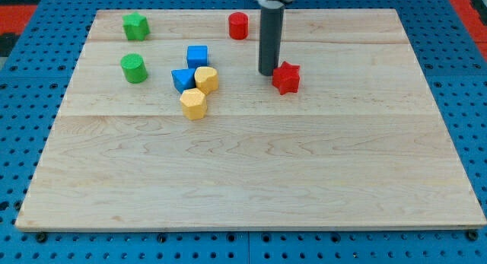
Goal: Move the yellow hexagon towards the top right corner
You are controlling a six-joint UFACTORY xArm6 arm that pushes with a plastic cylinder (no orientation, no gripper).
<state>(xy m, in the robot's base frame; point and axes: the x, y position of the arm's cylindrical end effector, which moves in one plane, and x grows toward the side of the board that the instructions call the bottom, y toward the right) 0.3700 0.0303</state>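
Two yellow blocks lie left of the board's middle. The lower one, a yellow hexagon (193, 103), sits just below the upper yellow block (206, 79), whose shape I cannot make out. My tip (268, 72) rests on the board to the right of them, close against the left side of a red star block (287, 77). The rod rises straight up from the tip to the view's top. The tip is well apart from both yellow blocks.
A blue cube (197, 56) and a blue triangular block (183, 79) touch the upper yellow block. A red cylinder (238, 25) stands near the top edge. A green star block (135, 25) and a green cylinder (134, 68) lie at the upper left. The wooden board (251, 180) lies on a blue pegboard.
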